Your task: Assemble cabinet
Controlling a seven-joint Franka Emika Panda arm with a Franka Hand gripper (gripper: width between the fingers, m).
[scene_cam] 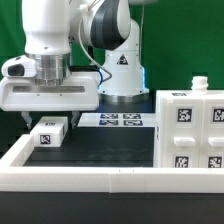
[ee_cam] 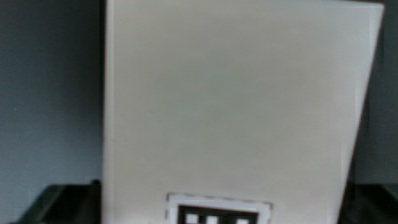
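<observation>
The arm (scene_cam: 55,35) reaches down over the exterior view's left part of the black table (scene_cam: 110,148). Its fingers (scene_cam: 25,117) point straight down and stand apart, one on each side of a small white block (scene_cam: 48,134). The gap between them is wider than the block, and a strip of dark table shows between the left-hand finger and the block. I cannot tell whether the other finger touches it. The block lies flat on the table with a square black-and-white tag on its near face.

In the wrist view the same block (ee_cam: 222,100) fills most of the picture as a long white face. A tag (ee_cam: 222,212) sits at one end of it, and the table shows dark on both sides.

The cabinet body (scene_cam: 190,135), a tall white box, stands upright at the exterior view's right, well apart from the block. Several tags show on its front, and there is a small white bottle-like piece on its top.

The marker board (scene_cam: 120,120) lies flat on the table between the block and the box, further back and near the arm's base. A low white rail (scene_cam: 100,180) runs along the near edge of the table and up the left side.
</observation>
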